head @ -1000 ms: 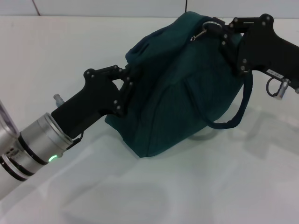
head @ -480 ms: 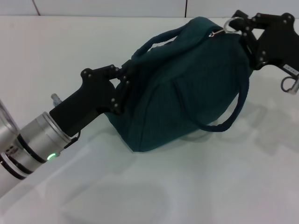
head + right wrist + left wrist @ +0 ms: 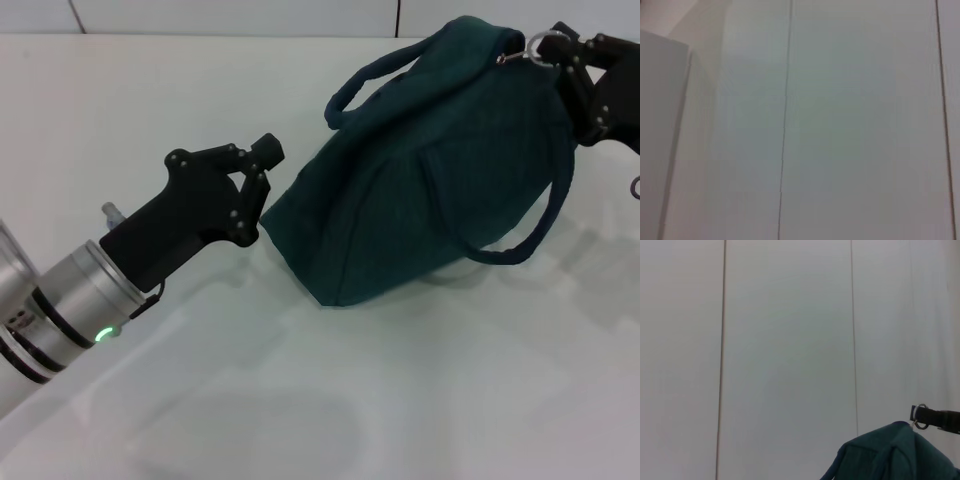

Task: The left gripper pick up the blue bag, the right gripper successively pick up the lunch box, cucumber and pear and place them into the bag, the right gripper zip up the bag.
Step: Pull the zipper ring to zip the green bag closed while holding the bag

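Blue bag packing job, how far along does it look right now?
Nearly finished, by the look of it. The blue bag sits closed on the white table, and no lunch box, cucumber or pear is in view, so they are presumably inside. In hand: the right end effector is at the zipper's ring pull at the bag's end. The left end effector is beside the bag, apart from it. Left: apparently only releasing the pull.

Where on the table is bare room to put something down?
Bare table lies in front of the bag, and behind the left end effector. It is crowded at the bag's zipper ring, where the right end effector is.
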